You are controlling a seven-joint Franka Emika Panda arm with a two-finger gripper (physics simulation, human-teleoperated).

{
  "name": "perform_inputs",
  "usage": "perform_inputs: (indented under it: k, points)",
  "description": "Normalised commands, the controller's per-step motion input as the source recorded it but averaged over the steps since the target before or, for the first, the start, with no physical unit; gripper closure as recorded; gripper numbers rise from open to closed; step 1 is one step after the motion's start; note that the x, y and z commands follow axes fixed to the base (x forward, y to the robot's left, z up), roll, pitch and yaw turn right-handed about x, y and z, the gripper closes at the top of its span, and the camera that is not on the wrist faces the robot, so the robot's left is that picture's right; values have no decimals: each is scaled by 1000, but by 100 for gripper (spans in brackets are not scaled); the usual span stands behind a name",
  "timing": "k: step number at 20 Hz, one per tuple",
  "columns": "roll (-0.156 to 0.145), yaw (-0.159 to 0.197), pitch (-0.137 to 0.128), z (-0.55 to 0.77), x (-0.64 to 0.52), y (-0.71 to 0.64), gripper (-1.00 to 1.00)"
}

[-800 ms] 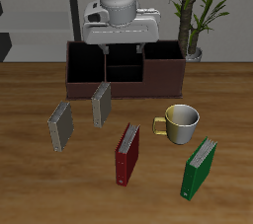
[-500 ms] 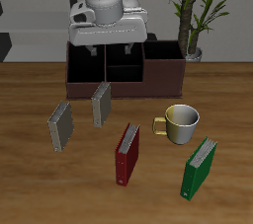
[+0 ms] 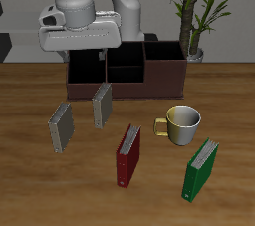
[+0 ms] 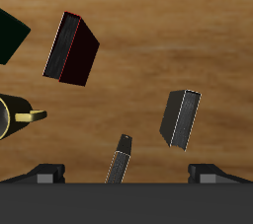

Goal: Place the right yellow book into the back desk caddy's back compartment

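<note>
Since the earlier frames the arm has swung sideways along the table's back, its white wrist housing now over the end of the back desk caddy [image 3: 126, 69] instead of its middle. Pincer [image 3: 83, 55]: empty; its jaws are spread.

Right yellow book [image 3: 62, 126]: thin hardcover, dull grey-yellow cover, pale page edge, standing upright on the wood-grain table [image 3: 229, 101], apart from its twin [image 3: 101, 105], which stands farther from the caddy. In the wrist view, right yellow book [image 4: 181, 118].

Caddy: long low reddish-brown box, black-lined. Back compartment [image 3: 126, 57]: small squarish cell, partly hidden behind the arm.

Red book [image 3: 128, 155], green book [image 3: 200, 169], both upright. Glossy cream mug [image 3: 182, 124] between them and the caddy.
</note>
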Motion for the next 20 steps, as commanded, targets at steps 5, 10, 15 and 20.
perform_inputs:
  k: [5,10,15,20]
  points:
    - [-30,-20,-20,-124,296,-553,-100]
    - [-34,-19,-27,-149,132,-340,-100]
    - [-17,24,-17,-272,55,-185,-100]
    - [-7,-11,-55,-327,-20,-76,-100]
